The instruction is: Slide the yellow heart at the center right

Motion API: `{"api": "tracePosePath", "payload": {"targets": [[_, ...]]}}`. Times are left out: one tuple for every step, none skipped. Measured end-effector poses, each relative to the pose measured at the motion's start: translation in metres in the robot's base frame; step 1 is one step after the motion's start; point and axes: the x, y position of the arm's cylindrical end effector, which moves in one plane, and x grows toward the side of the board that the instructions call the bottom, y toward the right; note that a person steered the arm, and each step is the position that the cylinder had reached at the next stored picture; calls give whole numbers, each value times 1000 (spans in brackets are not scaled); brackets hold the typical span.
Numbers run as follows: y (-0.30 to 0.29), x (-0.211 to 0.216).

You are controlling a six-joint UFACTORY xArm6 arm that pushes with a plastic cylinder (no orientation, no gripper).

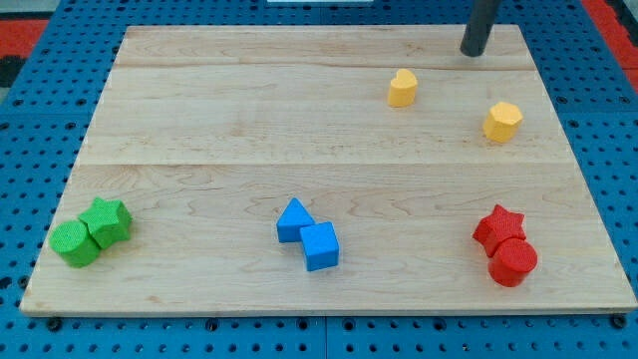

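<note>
Down front: green blocks (90,231), blue pair (308,235), red pair (505,245). Further back the yellow heart (402,88) sits right of center, yellow hexagon (501,122) to its right. My tip (473,52) is up top, touching nothing; no fingers here

Wooden board (249,110) with coloured blocks (309,235)
</note>
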Motion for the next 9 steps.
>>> {"api": "tracePosePath", "payload": {"targets": [[-42,32],[-54,66],[-107,54],[-135,78],[-68,125],[-87,122],[-139,65],[-179,71],[-180,117]]}}
